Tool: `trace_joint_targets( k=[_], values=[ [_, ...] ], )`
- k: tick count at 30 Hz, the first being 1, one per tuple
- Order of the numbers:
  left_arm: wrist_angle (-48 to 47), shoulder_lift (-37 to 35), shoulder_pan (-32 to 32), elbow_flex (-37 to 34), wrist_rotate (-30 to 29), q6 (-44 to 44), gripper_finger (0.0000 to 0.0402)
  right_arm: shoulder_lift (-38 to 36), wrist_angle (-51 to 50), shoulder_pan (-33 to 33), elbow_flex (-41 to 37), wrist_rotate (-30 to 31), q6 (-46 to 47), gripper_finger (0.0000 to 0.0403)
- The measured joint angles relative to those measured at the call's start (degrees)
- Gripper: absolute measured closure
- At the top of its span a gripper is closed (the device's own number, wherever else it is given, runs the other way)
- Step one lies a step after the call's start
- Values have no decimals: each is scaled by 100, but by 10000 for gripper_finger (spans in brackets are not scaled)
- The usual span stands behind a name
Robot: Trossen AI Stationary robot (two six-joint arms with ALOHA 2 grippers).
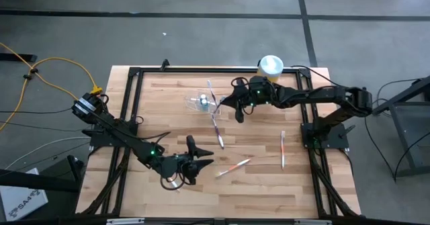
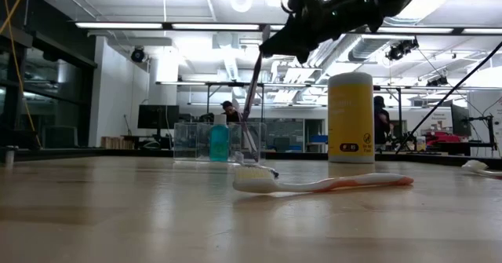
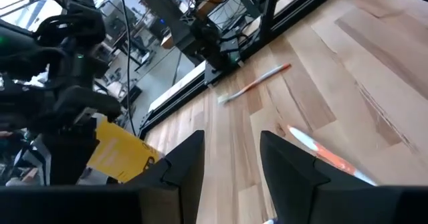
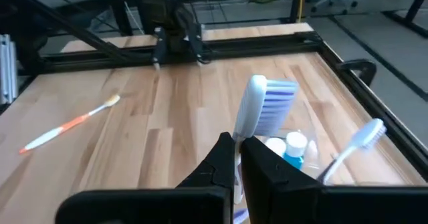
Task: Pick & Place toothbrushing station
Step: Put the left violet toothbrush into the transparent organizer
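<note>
The toothbrushing station (image 1: 199,103), a clear plastic holder, sits on the far half of the wooden desk (image 1: 262,178), left of the yellow canister (image 1: 270,66) and apart from it. In the low view the station (image 2: 218,141) reads as a low clear box with its long axis running across the frame, open side up, holding a small blue bottle (image 2: 219,142). One toothbrush (image 2: 252,82) stands in it, tilted, handle down and head up. The right tool (image 1: 235,108) hangs just beside the station on its right; its fingers (image 4: 262,162) are closed to a narrow slit, pinching the white handle of a blue-bristled toothbrush (image 4: 257,107) whose head points up and away from the tool. In the right wrist view a second brush with a pale head (image 4: 361,138) leans in the station next to the blue bottle. Loose toothbrushes lie flat on the desk: a white and orange one (image 1: 234,166) near the middle front, another (image 1: 283,149) near the right edge, and a darker one (image 1: 218,129) just in front of the station. The left tool (image 1: 194,159) is raised over the front of the desk, fingers (image 3: 184,165) parted with a clear gap, holding nothing.
</note>
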Motion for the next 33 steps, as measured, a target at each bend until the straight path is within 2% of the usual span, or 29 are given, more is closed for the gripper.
trace_joint_targets(
  k=[10, 13, 21, 28, 33],
  values=[
    [-4, -2, 0, 1, -472, -32, 263, 15, -1902, -91, 1456, 156, -755, 400],
    [-7, -2, -2, 1, -511, -72, 263, 15, -2272, -167, 1684, 124, -891, 400],
    [-20, -2, 0, 2, -509, -168, 263, 232, -2243, -704, 1690, -472, -736, 400],
    [-136, -4, -2, 2, -509, -181, 263, 718, -1774, -1084, 1691, -1068, -516, 400],
    [-277, -7, -2, 2, -535, -181, 263, 1139, -1675, -1156, 1691, -1265, -375, 400]
  ],
)
